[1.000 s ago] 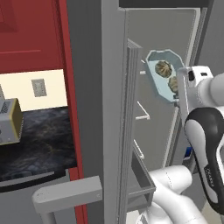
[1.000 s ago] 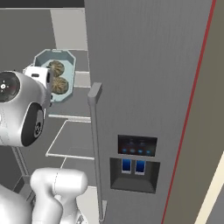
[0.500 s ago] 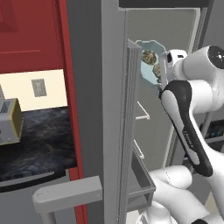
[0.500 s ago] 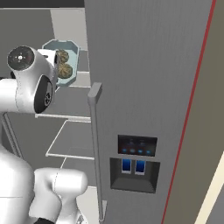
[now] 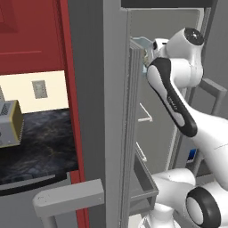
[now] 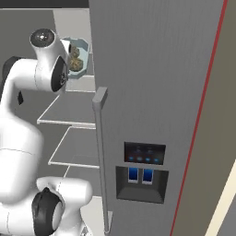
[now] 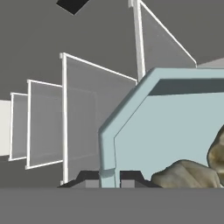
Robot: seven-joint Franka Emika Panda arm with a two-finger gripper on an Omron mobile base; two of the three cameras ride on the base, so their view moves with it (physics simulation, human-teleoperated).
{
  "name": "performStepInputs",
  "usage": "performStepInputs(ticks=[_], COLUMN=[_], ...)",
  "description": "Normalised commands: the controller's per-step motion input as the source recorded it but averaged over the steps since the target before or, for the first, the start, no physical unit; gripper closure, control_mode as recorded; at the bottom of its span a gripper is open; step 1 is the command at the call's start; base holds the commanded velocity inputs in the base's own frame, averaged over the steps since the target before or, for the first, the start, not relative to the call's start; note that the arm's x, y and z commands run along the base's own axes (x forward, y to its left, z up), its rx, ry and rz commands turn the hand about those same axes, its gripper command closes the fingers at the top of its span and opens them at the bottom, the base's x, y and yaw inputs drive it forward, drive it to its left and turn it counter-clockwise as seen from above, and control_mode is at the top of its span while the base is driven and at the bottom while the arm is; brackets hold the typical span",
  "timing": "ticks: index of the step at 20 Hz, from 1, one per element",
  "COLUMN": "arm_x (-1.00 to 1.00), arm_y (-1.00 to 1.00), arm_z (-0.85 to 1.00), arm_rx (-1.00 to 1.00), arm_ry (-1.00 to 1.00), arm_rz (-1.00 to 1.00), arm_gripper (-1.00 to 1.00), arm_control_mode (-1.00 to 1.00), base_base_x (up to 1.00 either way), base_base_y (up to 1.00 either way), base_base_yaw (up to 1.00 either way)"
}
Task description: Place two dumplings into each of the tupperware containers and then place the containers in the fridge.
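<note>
Gripper [image 7: 109,178] pinching rim of pale blue container [image 7: 175,131] with dumplings [image 6: 75,59] inside fridge [image 6: 152,92]; tilt risks spilling before shelf [image 6: 69,108] contact.

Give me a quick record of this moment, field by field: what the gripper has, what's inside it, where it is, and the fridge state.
gripper: shut on the rim of the pale blue container
held item: pale blue container, opaque, cut corners, also seen high up in the right base view
contents: dumplings, at least two lumpy brown ones, resting inside
location: inside the fridge, above the glass shelves, near the top
fridge door: open, with the grey bar handle facing the right base camera
placement: not yet set down as far as I can tell
</note>
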Motion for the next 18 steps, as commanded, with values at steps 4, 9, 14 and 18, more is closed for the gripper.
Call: performStepInputs(ticks=[4, 9, 14, 18], arm_x=[0.64, 0.31, 0.23, 0.4], arm_y=[0.02, 0.13, 0.09, 0.0], arm_z=[-0.06, -0.16, -0.15, 0.0], arm_rx=[0.0, 0.0, 0.0, 0.0], arm_ry=[0.01, 0.06, 0.09, 0.0], arm_rz=[0.06, 0.01, 0.0, 0.0], arm_gripper=[1.0, 1.0, 1.0, 1.0], arm_control_mode=[-1.0, -1.0, -1.0, -1.0], base_base_x=[0.0, 0.0, 0.0, 0.0], base_base_y=[0.0, 0.0, 0.0, 0.0], base_base_yaw=[0.0, 0.0, 0.0, 0.0])
